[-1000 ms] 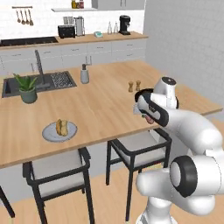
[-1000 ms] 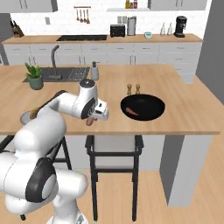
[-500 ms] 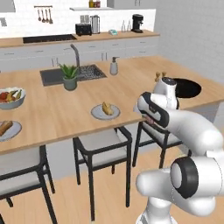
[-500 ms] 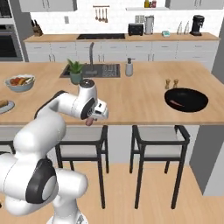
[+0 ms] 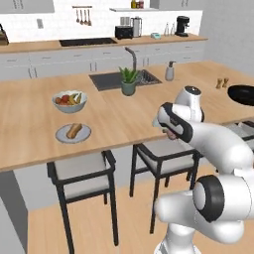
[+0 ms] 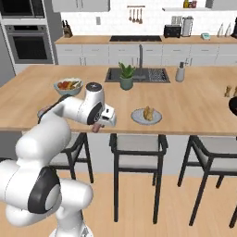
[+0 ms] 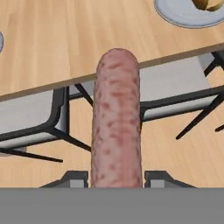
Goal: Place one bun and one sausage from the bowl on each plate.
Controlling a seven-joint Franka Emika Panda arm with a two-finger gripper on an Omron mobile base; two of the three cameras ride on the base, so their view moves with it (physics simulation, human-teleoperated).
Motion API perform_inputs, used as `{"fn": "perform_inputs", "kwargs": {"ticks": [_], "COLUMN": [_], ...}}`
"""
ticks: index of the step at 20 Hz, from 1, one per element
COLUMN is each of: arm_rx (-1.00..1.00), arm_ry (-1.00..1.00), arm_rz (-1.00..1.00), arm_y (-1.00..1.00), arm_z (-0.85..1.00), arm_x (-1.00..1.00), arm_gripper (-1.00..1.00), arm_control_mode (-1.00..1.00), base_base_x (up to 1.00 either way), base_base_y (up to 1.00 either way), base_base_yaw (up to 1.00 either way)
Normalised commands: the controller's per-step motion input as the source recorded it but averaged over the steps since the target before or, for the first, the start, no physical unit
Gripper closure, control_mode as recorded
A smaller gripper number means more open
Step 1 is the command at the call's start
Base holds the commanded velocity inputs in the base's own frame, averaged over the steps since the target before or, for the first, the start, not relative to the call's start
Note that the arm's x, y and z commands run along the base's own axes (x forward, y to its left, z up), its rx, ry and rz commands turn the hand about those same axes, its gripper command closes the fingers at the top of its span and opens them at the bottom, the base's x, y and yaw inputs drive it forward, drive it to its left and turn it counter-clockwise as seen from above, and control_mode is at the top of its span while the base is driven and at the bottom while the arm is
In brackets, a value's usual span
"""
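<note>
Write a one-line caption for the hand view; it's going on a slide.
Hand holding a sausage over the counter edge, with a plate carrying a bun ahead.

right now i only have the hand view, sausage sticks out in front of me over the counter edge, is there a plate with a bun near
Observer: Yes. In the right base view a plate with a bun sits on the counter, to the right of the end effector.
Operator: any sausage on it
Observer: None that I can see; the right base view shows just a bun on that plate.
Operator: where's the black bowl
Observer: Far right end of the counter; the bowl is cut by the frame edge.
Operator: anything else close to the plate
Observer: A potted plant stands behind it.
</note>
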Motion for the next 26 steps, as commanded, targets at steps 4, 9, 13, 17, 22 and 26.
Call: {"fn": "perform_inputs", "kwargs": {"ticks": [4,9,13,17,22,26], "arm_rx": [0.00,0.00,0.00,0.00,-0.01,0.00], "arm_ry": [0.00,0.00,0.00,0.22,0.22,0.08], "arm_rz": [0.00,0.00,0.00,0.24,0.34,0.40], "arm_y": [0.00,0.00,0.00,0.25,-0.15,-0.37], "arm_z": [0.00,0.00,0.00,-0.27,-0.39,-0.21], "arm_x": [0.00,0.00,0.00,1.00,1.00,0.33], "arm_gripper": [1.00,1.00,1.00,1.00,1.00,1.00], "arm_control_mode": [1.00,1.00,1.00,-1.00,-1.00,-1.00], "base_base_x": [0.38,0.97,0.90,0.00,0.00,0.00], "base_base_y": [1.00,1.00,0.69,0.00,0.00,0.00], "base_base_yaw": [0.16,0.09,0.15,0.00,0.00,0.00]}}
